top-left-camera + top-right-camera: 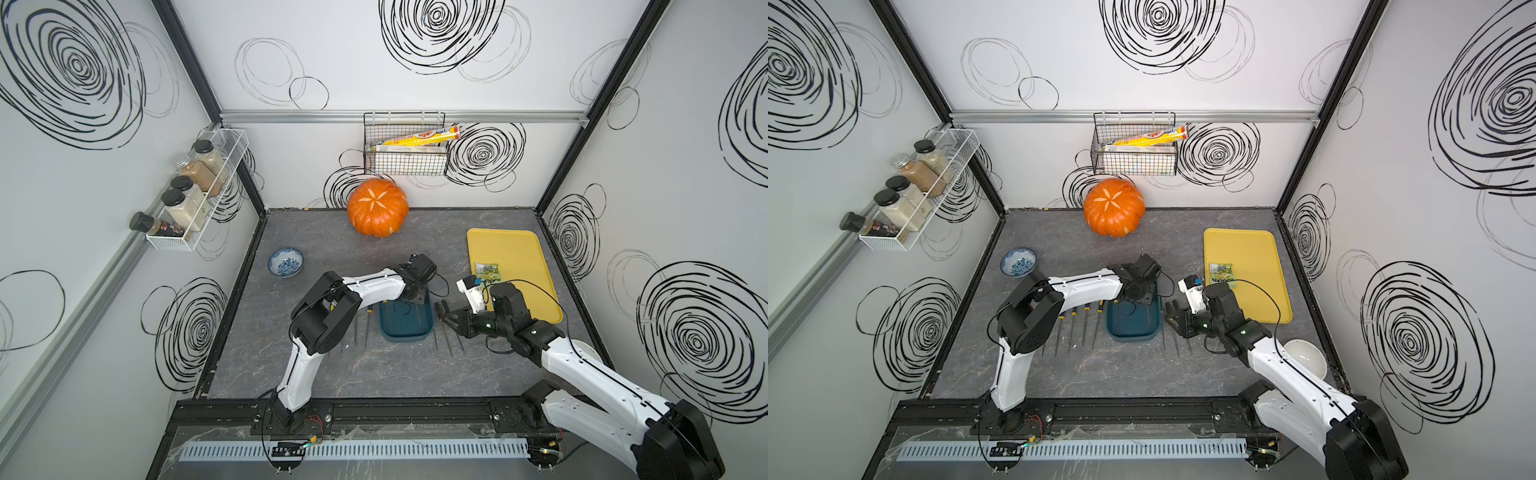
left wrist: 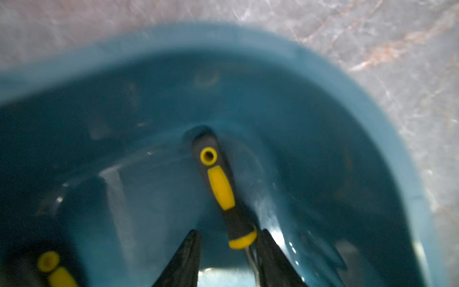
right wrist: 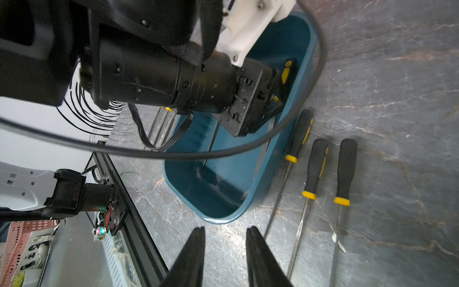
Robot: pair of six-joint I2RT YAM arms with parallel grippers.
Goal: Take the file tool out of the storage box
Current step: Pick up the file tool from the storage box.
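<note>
Left wrist view is showing your left gripper (image 2: pixel 229 232) part open, straddling the thin shaft of the file tool (image 2: pixel 221 188), clamping nothing yet. That file is lying inside the storage box (image 2: pixel 273 42), handle in a rounded corner. Closing off-centre, you are risking a slip, or dragging the box.

In both top views the left wrist (image 1: pixel 417 277) covers the twelve o'clock end of the storage box (image 1: pixel 405 326), hiding the left gripper (image 2: pixel 229 230). The file tool (image 2: pixel 221 188) looks blurred, its shank cut off.
</note>
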